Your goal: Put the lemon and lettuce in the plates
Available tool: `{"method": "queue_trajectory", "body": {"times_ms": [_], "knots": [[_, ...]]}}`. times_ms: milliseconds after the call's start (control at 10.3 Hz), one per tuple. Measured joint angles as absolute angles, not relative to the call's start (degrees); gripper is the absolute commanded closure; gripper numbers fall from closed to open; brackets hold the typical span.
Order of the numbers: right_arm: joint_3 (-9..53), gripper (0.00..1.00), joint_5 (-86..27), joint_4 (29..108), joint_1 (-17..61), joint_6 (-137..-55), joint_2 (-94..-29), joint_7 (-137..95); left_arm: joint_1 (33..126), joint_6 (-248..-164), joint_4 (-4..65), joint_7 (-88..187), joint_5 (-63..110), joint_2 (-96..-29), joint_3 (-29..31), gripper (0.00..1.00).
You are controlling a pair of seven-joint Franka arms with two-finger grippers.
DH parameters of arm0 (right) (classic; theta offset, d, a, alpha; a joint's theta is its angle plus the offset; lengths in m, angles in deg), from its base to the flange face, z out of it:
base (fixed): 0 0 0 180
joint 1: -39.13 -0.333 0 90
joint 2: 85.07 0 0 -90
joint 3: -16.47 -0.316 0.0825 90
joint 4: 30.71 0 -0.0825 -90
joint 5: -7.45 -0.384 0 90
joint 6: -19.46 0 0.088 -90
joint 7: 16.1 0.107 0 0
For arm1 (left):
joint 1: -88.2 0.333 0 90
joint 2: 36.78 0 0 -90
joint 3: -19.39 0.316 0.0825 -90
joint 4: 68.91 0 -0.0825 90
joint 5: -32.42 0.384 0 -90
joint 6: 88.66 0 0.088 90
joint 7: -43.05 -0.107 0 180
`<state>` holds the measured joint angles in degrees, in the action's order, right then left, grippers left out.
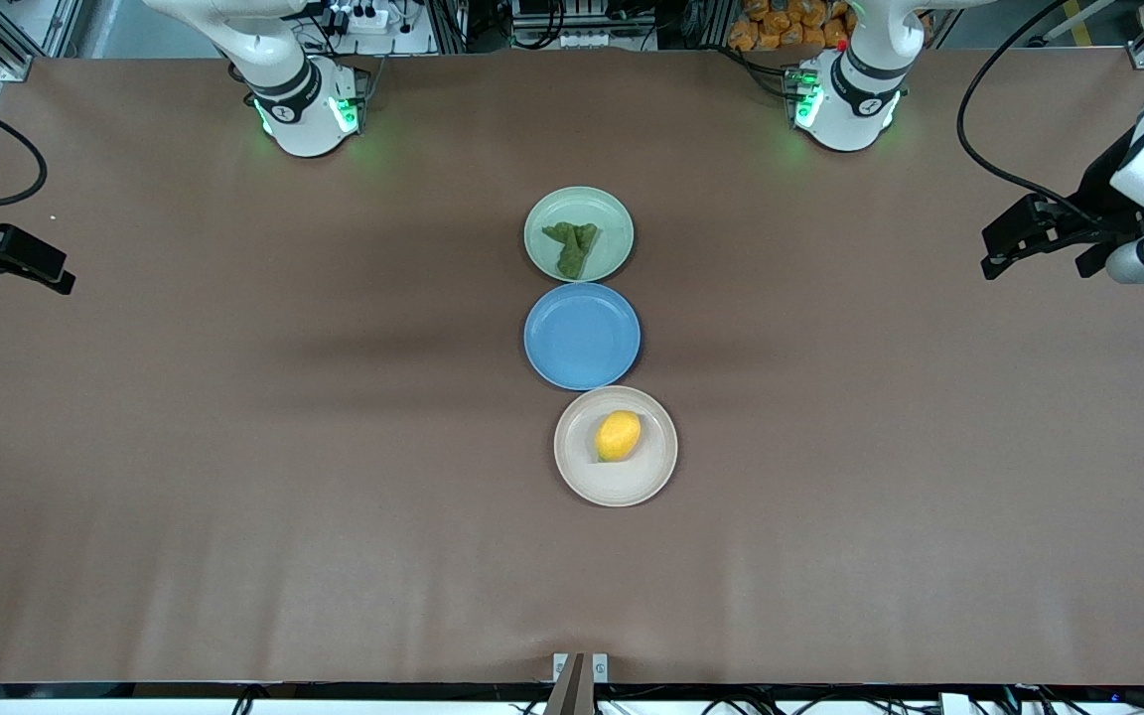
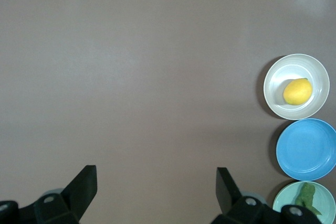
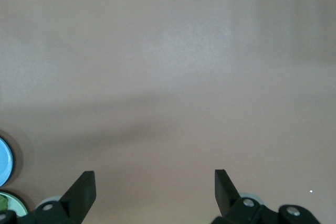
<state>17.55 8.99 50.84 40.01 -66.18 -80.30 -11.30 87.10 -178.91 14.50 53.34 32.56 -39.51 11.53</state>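
The left gripper (image 2: 156, 187) hung over bare brown tabletop at the left arm's end of the table, its two black wedge-shaped fingers (image 2: 84, 184) spread wide with nothing between them. The right gripper (image 3: 155, 190) hung the same way over the right arm's end, its fingers (image 3: 84, 187) also parted and empty. Both arms waited well apart from the dishes.

At mid-table three round shallow plates stood in a row, each just beside the next. The mint green plate (image 1: 612, 214), nearest the robots' bases, held the lettuce (image 1: 572, 245), a dark, wrinkly, elongated leaf piece. The smooth blue plate (image 1: 582, 336) sat in the middle with nothing on it. The beige-cream plate (image 1: 651, 477), nearest the front camera, held the lemon (image 1: 618, 435), a bright yellow oval.

The table (image 1: 234, 447) was covered in a matte brown sheet.
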Motion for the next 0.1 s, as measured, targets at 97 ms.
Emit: {"method": "queue_trajectory", "body": {"times_ms": [97], "knots": [[17.5, 0.0, 9.0, 50.8, 40.0, -66.2, -80.3, -11.3, 87.1, -178.9, 14.5, 53.3, 32.6, -39.6, 11.5, 0.0]]}}
